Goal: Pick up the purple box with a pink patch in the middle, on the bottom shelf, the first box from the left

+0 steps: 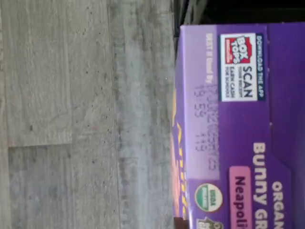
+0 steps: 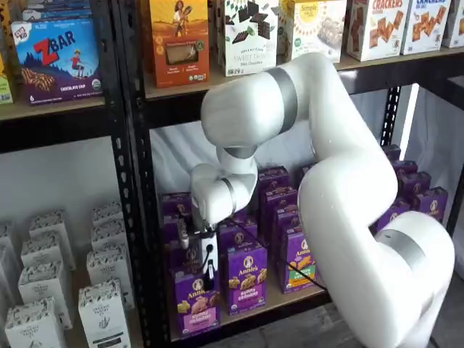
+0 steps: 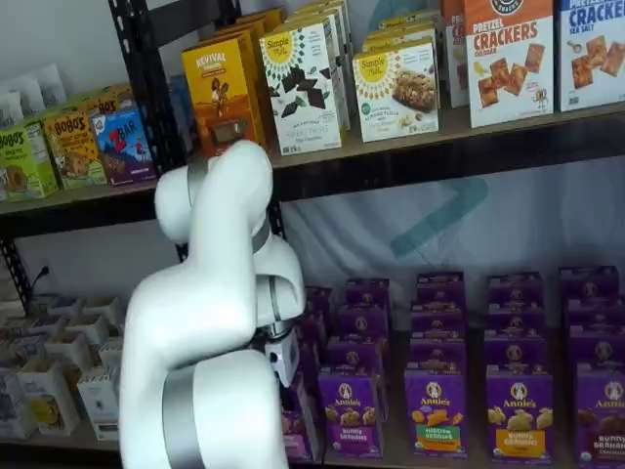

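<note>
Shelf view: jaws closed on the purple box (image 2: 196, 303) (pink patch) standing on the bottom shelf (image 2: 290, 296).

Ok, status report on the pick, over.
Pincer shut on the upright purple carton with pink patch. Carton on the tan wooden bottom shelf. Nothing blocking.

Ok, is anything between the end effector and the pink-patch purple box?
Nothing: in a shelf view the end effector is closed on the top of the purple box, with no gap between them.
</note>
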Motion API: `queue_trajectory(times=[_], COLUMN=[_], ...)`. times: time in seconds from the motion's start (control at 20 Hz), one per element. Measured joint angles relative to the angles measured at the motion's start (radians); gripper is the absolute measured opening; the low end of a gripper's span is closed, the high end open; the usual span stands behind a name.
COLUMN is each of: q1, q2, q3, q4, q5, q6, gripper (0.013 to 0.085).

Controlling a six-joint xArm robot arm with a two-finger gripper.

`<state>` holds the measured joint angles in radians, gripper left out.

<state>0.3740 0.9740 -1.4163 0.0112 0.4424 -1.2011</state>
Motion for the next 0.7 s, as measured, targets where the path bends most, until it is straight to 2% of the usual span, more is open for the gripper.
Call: queue_trajectory(times=[0.35, 0.7], q1=[0.004, 0.014], q2=[-0.11, -0.255], q3=[0.149, 0.327], q4=[-0.071, -0.089], q5=[-0.045, -0.091], q6=[0.068, 0.095], gripper=[0.029, 0.029])
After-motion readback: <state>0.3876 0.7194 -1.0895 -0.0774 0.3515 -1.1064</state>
